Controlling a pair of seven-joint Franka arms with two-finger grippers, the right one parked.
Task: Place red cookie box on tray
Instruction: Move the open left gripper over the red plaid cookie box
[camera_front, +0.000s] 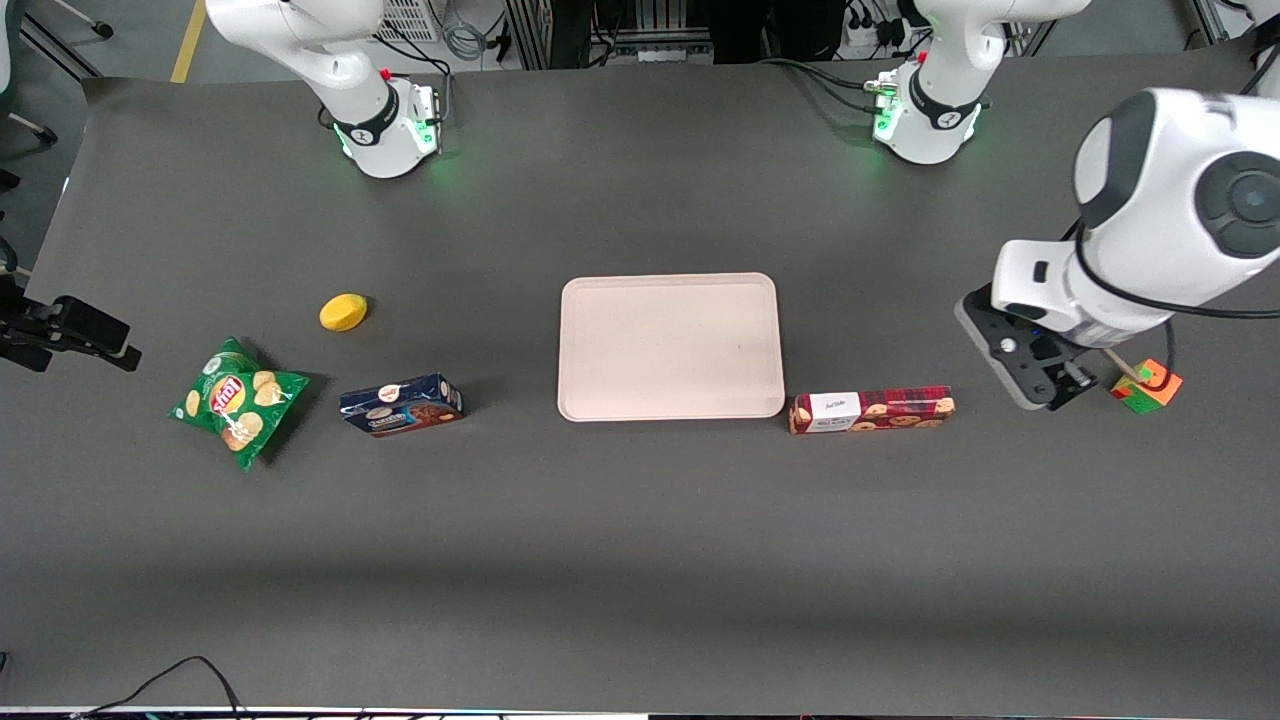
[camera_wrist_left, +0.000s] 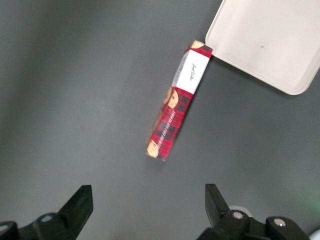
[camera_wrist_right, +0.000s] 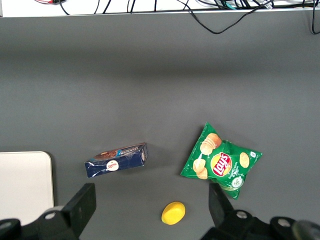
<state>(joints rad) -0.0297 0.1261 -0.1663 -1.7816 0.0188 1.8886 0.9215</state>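
Right now the table (camera_front: 640, 560) is carrying the tray (camera_front: 670, 345) at its middle, and the red cookie box (camera_front: 871, 410) is lying just beside the tray's near corner toward the working arm's end, its long axis running along the tray's near edge line. Further toward that end, the hand (camera_wrist_left: 147, 205) is hovering released, fingers (camera_wrist_left: 80, 202) spread wide, with nothing between them.
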